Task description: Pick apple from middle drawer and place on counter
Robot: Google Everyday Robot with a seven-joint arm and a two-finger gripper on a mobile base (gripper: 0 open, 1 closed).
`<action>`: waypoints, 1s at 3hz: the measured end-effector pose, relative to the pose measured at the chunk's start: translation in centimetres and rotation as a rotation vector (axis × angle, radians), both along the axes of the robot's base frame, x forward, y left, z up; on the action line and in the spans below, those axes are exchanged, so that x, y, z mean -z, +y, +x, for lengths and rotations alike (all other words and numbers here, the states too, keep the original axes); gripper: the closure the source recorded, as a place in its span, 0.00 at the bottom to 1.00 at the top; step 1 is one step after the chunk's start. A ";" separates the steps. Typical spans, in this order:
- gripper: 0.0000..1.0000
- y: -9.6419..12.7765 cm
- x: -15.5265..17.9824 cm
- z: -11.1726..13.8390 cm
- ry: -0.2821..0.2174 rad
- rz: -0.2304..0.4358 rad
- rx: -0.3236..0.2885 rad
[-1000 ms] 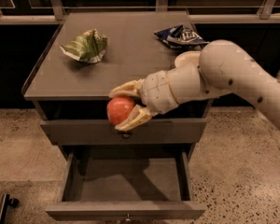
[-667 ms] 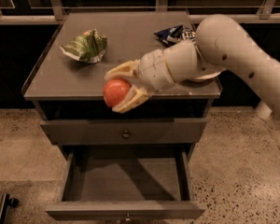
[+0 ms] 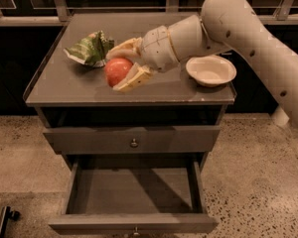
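Note:
My gripper (image 3: 120,67) is shut on the apple (image 3: 116,71), a red-orange one held between the two pale fingers (image 3: 132,79). It hangs low over the left-middle of the counter (image 3: 59,86), just right of a crumpled green bag. The apple does not touch the surface. The middle drawer (image 3: 134,223) stands pulled open below, and its grey inside shows nothing in it. The drawer above it (image 3: 89,140) is shut.
A crumpled green bag (image 3: 89,49) lies at the counter's back left. A white bowl (image 3: 211,71) sits at its right side, just under my forearm (image 3: 248,38). A dark object (image 3: 4,219) lies on the speckled floor at bottom left.
My gripper has carried the apple up from in front of the cabinet and back over the counter's top. The white bowl now shows and the dark bag is hidden behind my arm.

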State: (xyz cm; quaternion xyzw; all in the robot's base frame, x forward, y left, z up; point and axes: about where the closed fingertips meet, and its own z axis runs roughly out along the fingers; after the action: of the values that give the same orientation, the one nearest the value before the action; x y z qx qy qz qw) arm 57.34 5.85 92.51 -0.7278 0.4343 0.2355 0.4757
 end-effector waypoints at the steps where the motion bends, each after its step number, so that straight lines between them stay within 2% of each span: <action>1: 1.00 0.6 -0.3 2.4 -0.010 -0.026 0.068; 3: 1.00 0.2 1.9 5.9 0.007 -0.071 0.188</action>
State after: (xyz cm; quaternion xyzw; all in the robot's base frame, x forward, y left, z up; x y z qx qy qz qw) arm 63.26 6.05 90.57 -0.6994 0.5102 0.1768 0.4682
